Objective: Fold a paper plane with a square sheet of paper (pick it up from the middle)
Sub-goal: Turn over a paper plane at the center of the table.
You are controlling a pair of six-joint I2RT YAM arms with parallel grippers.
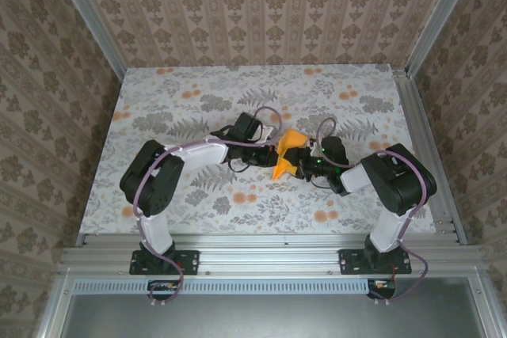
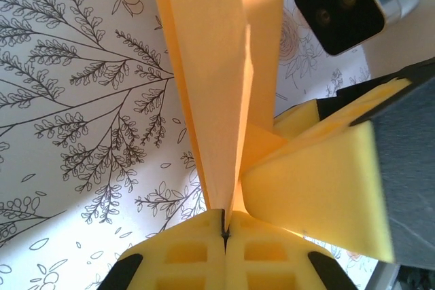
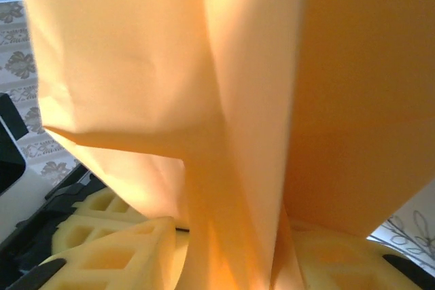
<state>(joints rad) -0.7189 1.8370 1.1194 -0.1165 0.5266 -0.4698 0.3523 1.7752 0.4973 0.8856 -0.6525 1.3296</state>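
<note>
Creased orange sheet of paper (image 1: 287, 152) held mid-frame over the table (image 1: 198, 100).
Left gripper (image 2: 224, 232) pinches it; right gripper (image 3: 234, 256) straddles it, grip unclear.

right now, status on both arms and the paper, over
left fingers shut on folded orange paper. right fingers either side of it, grip unclear. no obstruction seen.

We see the sheet of paper (image 1: 287, 154) as a bright-orange creased shape, folded into long narrow layers with sharp edges. It is held above the middle of the flowered desk (image 1: 198, 85). One folded end sits pinched in the left claw (image 2: 224, 227), its layers fanning away; another part runs between the pads of the right claw (image 3: 231, 256).
</note>
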